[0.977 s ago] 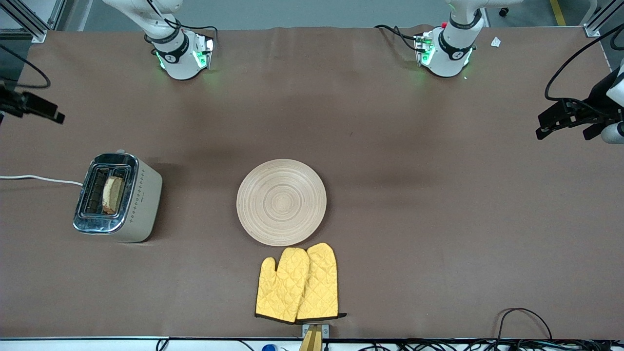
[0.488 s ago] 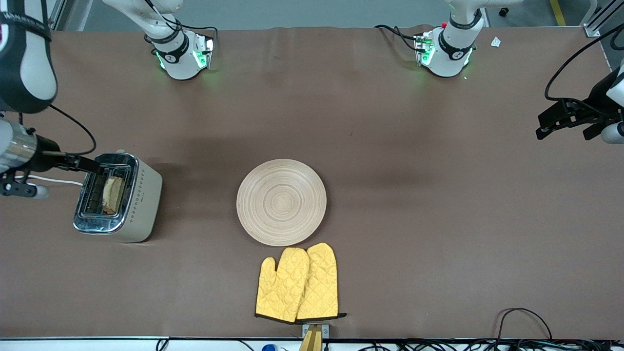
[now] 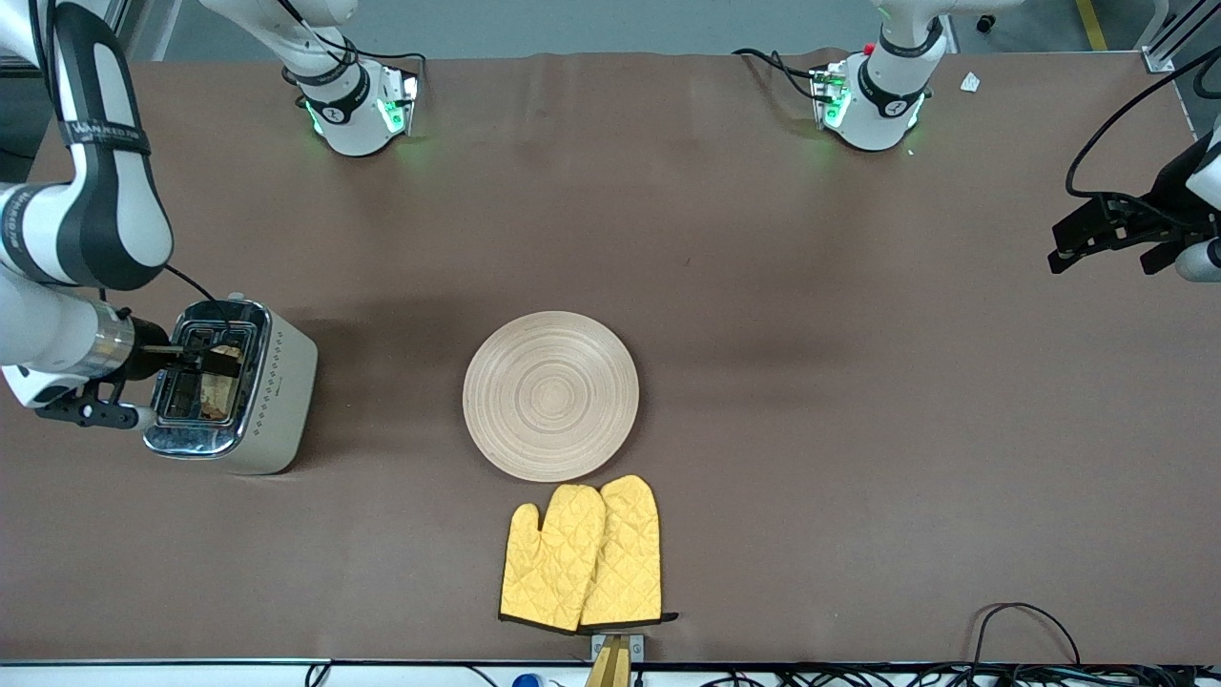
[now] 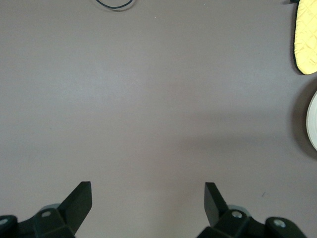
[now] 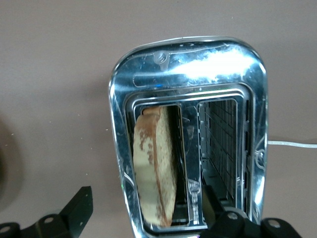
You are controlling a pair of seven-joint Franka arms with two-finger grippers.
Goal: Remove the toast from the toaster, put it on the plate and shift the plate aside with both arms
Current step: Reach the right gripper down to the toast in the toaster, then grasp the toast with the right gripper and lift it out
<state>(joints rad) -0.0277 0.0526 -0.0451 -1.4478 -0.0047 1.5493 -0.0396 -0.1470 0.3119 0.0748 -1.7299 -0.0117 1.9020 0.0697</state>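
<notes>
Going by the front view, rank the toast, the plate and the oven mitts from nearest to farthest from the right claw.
The right claw is open over the toaster.
1. Toast: standing in the toaster slot, right under the claw.
2. Plate: mid-table, toward the left arm's end from the toaster.
3. Oven mitts: beside the plate, nearer the front camera.

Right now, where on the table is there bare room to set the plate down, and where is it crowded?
Bare cloth lies between the plate and the left gripper, which waits open over the left arm's end, and between plate and arm bases. Crowded: the oven mitts touch the plate's nearer rim; the right gripper, fingers open, is over the toaster where the toast stands.
</notes>
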